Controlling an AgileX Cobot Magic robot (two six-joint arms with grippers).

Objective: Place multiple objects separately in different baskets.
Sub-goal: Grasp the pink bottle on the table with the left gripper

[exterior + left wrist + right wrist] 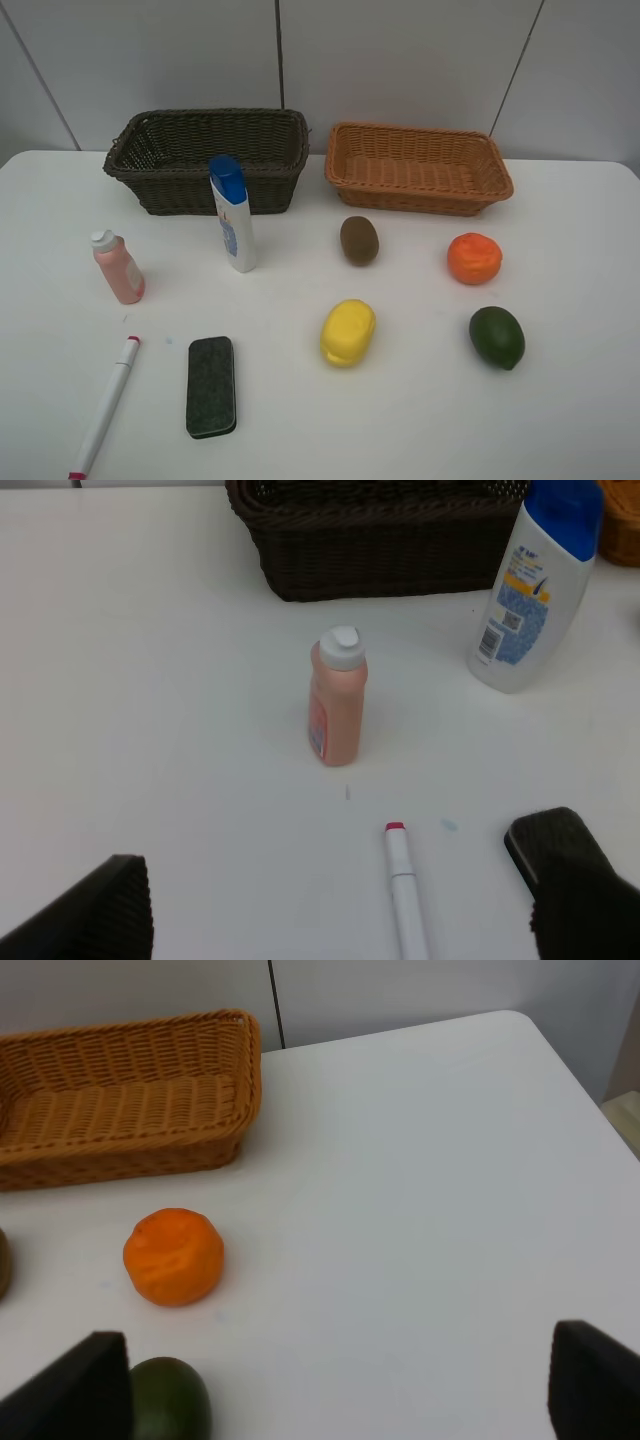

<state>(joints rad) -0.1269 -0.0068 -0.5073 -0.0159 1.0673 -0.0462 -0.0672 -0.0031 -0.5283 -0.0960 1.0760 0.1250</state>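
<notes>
White table (560, 420), all eight objects on it, in front of the two baskets, none touching.

Left gripper (340, 910): fingers spread wide, nothing between them but bare table and the marker end; it grips nothing.

Far left, the white-and-red marker (105, 408) lies flat at the near edge, slanted, with its red tip toward the baskets. Behind it the small pink bottle (119, 267) with a white cap stands upright, well apart from the marker.

Next, the dark green eraser block (211, 386) lies flat, near the marker. In the left wrist view its end blends with the dark finger there and the two are hard to separate.

The dark brown basket (200, 192) sits at the back left and is the deeper one. The white bottle with blue cap (233, 215) stands upright just in front of its front wall.

Middle: the yellow lemon (348, 332) is nearer, and the brown kiwi (359, 240) is behind it, near the orange-tan basket (420, 198). That basket is shallower, at the back right, beside the dark one with a gap between.

Right: the orange (474, 258) is in front of that basket, and the dark green avocado (497, 337) is nearer, apart from the orange.

Right gripper (340, 1360): fingers wide apart over bare table, empty, with the avocado by one finger.
</notes>
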